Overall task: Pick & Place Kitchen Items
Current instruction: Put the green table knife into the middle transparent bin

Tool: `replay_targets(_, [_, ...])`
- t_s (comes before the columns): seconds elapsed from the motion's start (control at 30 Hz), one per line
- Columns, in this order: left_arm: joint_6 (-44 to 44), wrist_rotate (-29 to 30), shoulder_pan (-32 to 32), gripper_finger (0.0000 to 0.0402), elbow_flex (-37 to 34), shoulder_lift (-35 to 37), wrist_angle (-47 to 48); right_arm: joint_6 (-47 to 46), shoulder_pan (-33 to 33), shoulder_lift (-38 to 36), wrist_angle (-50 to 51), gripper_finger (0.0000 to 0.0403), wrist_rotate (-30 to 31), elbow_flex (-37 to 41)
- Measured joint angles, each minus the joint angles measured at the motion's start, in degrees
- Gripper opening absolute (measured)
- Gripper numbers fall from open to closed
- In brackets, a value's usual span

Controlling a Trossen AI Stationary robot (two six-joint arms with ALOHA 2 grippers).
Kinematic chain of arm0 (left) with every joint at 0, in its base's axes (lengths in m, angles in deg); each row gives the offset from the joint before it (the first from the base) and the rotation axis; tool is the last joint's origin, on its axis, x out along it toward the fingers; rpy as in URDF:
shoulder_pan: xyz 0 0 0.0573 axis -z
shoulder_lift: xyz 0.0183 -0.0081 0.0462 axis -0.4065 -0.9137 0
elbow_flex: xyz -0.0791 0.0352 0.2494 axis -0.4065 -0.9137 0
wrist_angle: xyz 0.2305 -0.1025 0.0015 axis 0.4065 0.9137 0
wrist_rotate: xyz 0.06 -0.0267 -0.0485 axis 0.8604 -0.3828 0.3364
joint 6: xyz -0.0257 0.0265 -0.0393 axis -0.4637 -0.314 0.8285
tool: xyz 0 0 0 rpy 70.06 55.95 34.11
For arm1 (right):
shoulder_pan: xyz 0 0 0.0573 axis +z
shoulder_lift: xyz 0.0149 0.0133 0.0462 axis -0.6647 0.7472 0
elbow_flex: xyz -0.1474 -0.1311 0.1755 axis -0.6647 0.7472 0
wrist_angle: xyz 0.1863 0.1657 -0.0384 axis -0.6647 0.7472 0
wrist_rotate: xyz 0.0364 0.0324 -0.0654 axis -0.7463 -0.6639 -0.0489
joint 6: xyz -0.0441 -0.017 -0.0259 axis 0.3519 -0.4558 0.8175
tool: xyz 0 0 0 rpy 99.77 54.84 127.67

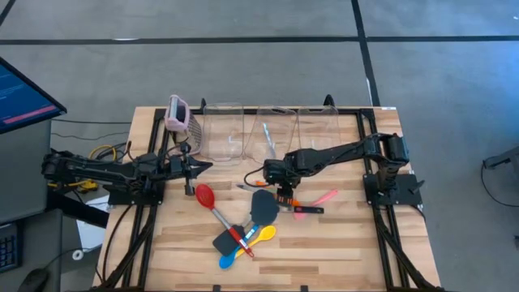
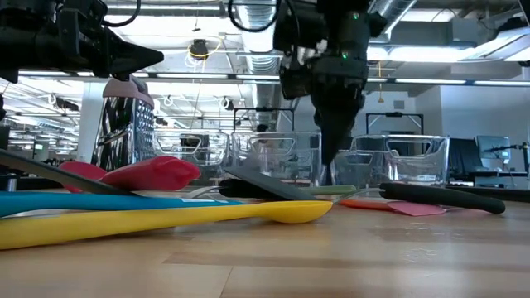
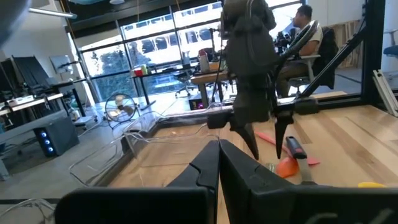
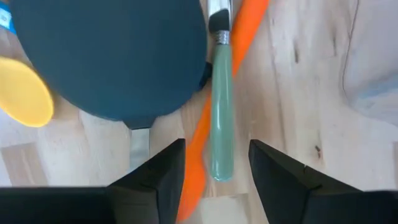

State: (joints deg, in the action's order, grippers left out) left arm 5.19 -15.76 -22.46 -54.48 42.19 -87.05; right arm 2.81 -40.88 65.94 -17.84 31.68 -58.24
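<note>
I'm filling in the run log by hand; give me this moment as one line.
right gripper: open, straddling teal-handled tool beside orange spatula | left gripper: shut, waiting near grater | nothing held

A pale green handle [image 4: 221,112] lies along an orange spatula [image 4: 214,118], beside a dark blue-black spatula blade [image 4: 112,56] and a yellow spoon bowl [image 4: 25,93], on pale striped wood [image 4: 298,81]. A red spoon [image 1: 205,195] lies left of centre in the high view.
</note>
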Motion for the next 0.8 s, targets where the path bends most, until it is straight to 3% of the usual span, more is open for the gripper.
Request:
replay_targets(0.33, [0.0, 0.0, 0.0, 0.0002, 0.0, 0.0, 0.01, 0.18, 1.71, 0.0, 2.94, 0.0142, 0.02, -4.96])
replay_targets(0.53, [0.0, 0.0, 0.0, 0.0002, 0.0, 0.02, 0.02, -2.91, 4.05, 0.0, 2.98, 0.0095, 1.27, -4.96])
replay_targets(0.7, [0.02, 0.0, 0.0, 0.0002, 0.0, 0.02, 0.02, -6.27, 6.36, 0.0, 2.97, 0.0042, 7.79, -4.96])
replay_targets(0.8, [0.02, 0.0, 0.0, 0.0002, 0.0, 0.0, 0.02, -9.18, 7.83, -0.02, 2.9, 0.0008, 15.99, -4.96])
